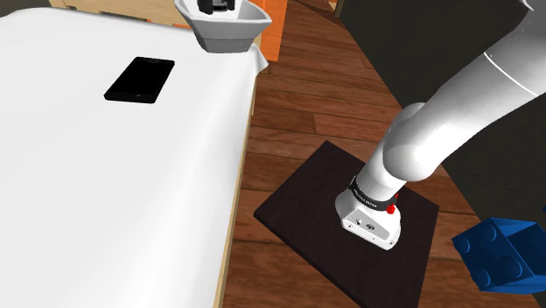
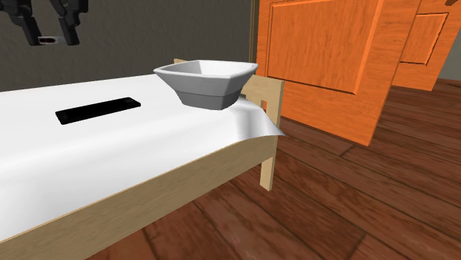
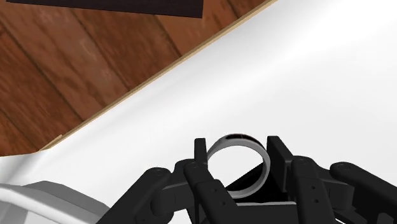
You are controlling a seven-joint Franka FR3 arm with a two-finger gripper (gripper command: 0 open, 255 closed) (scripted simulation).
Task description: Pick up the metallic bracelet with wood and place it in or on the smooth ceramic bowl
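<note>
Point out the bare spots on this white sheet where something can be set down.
The widest free patch is the white sheet from the phone toward the shoulder view's lower edge. A narrower strip lies between the phone and the bowl. It is crowded at the bowl's corner, where the gripper holds the bracelet above the sheet.

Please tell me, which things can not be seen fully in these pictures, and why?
Hand: second exterior view, cut off by the top edge.
Bracelet: wrist view, the hand covers its lower part; no wood can be made out.
Bowl: shoulder view, top edge cuts its rim; the hand hides part of its inside.
Blue block: shoulder view, cut by the right edge.
</note>
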